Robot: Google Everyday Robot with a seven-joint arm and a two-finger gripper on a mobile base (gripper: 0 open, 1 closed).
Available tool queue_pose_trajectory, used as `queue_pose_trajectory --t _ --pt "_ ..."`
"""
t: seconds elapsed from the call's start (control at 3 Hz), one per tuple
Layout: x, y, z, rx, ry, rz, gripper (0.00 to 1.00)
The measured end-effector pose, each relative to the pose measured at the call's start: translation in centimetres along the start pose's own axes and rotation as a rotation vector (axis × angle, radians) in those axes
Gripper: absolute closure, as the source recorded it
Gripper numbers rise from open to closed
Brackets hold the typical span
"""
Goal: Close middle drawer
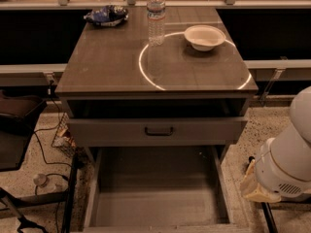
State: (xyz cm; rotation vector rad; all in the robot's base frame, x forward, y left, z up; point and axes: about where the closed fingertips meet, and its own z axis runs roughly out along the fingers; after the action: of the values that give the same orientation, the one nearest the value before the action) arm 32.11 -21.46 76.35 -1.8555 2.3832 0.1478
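The middle drawer (158,193) is pulled far out toward me. Its long plain tray is empty, and its front lies at the bottom edge of the view. Above it, the taller-fronted top drawer (159,130) with a dark bar handle stands slightly open under the cabinet top. The lowest drawer is hidden. My arm's white body (286,164) hangs at the lower right, beside the open drawer's right side and apart from it. The gripper itself shows at the body's lower end.
On the cabinet top (107,62) stand a clear water bottle (156,16), a white bowl (204,36) and a blue snack bag (105,16). A dark chair (19,125) and cables (48,164) lie on the floor at the left. A counter runs behind.
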Motion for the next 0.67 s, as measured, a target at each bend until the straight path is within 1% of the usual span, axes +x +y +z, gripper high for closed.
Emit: queue_pose_trajectory --t 0.33,0.67 --pt "-0.7 -0.2 5.2 -0.019 0.049 0.001 1.00" --pt "-0.5 0.0 12.6 -0.027 0.086 0.007 1.00"
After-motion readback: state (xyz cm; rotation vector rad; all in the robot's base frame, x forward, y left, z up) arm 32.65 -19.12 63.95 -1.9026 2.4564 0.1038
